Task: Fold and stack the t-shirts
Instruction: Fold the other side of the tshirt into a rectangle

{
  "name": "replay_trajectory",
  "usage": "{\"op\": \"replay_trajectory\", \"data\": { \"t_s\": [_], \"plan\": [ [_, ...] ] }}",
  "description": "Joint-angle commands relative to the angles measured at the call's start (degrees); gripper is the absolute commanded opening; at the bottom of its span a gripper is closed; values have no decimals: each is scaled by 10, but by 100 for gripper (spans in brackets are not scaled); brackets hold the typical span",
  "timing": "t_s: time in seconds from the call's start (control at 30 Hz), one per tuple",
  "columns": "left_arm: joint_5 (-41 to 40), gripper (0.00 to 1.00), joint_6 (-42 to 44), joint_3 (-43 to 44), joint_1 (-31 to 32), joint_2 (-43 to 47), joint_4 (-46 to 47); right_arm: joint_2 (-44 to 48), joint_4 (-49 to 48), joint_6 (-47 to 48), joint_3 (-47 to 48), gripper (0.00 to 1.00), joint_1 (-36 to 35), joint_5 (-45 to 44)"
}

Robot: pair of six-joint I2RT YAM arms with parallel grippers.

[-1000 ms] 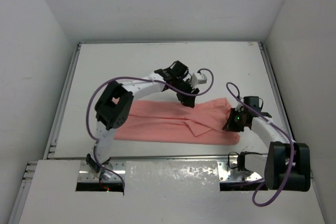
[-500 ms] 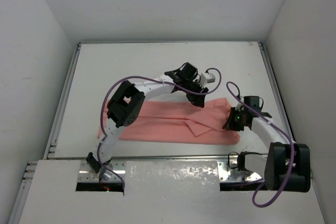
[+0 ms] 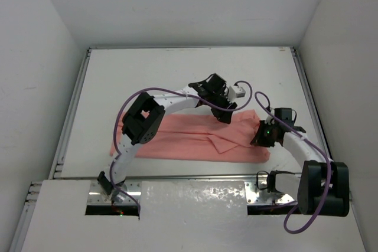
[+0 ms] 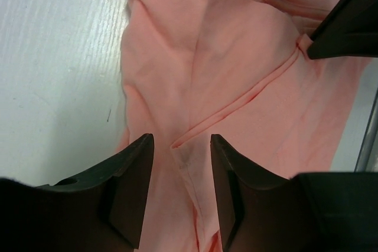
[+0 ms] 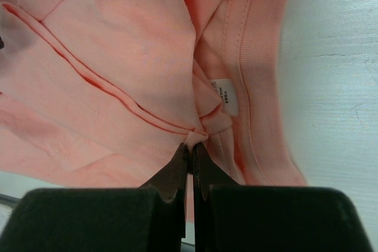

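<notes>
right gripper [image 5: 190,147] is pinched shut on a t-shirt [image 3: 189,140] fold by the collar [image 5: 257,57], likely anchoring it. left gripper [image 4: 180,144] hovers half open over a shirt seam [image 4: 236,101], holding nothing.

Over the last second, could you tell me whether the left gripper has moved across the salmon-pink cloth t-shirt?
Yes. The left gripper has shifted rightward, toward the table's right rail.

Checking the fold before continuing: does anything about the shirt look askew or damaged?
Yes. The t-shirt lies as a long band, but its right end is bunched where the right gripper pinches cloth beside the collar. No damage shows.
</notes>
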State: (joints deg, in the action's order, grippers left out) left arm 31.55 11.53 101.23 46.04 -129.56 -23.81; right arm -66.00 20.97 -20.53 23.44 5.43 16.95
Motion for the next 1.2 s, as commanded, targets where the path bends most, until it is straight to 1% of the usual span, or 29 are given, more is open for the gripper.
{"op": "replay_trajectory", "data": {
  "t_s": [0.0, 0.13, 0.23, 0.4, 0.47, 0.5, 0.6, 0.8, 0.9, 0.93, 1.03, 1.13, 1.17],
  "plan": [
    [-21, 42, 18, -1, 5, -6, -3, 10, -24, 6, 10, 0, -1, 1],
    [-9, 42, 22, -15, 10, -7, -19, 10, -26, 4, 10, 0, -1, 0],
    [15, 41, 15, -21, 11, -8, -19, 11, -23, 7, 13, 0, -1, -1],
    [20, 37, 11, -23, 12, -8, -14, 13, -21, 8, 14, 0, -1, -3],
    [21, 30, 7, -22, 12, -8, -7, 14, -21, 8, 13, 0, -1, -5],
    [26, 17, -3, -21, 12, -7, -3, 15, -20, 8, 13, 0, -1, -6],
    [34, 0, -17, -11, 12, -7, 7, 16, -18, 9, 14, 0, -1, -6],
    [47, 0, -37, 2, 3, 16, -14, 27, 12, 31, 40, 0, -1, -17],
    [55, 0, -60, -26, -14, 51, -9, 54, 39, 41, 51, 0, -2, -25],
    [55, 0, -63, -48, -19, 62, 4, 71, 44, 42, 50, 0, -2, -22],
    [52, 0, -72, -86, -19, 95, 24, 88, 53, 50, 43, 0, -1, -10],
    [57, 0, -85, -117, -19, 110, 41, 74, 41, 58, 50, 0, -2, -3],
    [59, 0, -88, -124, -19, 111, 48, 55, 43, 59, 64, 0, -2, 2]
  ]
}}
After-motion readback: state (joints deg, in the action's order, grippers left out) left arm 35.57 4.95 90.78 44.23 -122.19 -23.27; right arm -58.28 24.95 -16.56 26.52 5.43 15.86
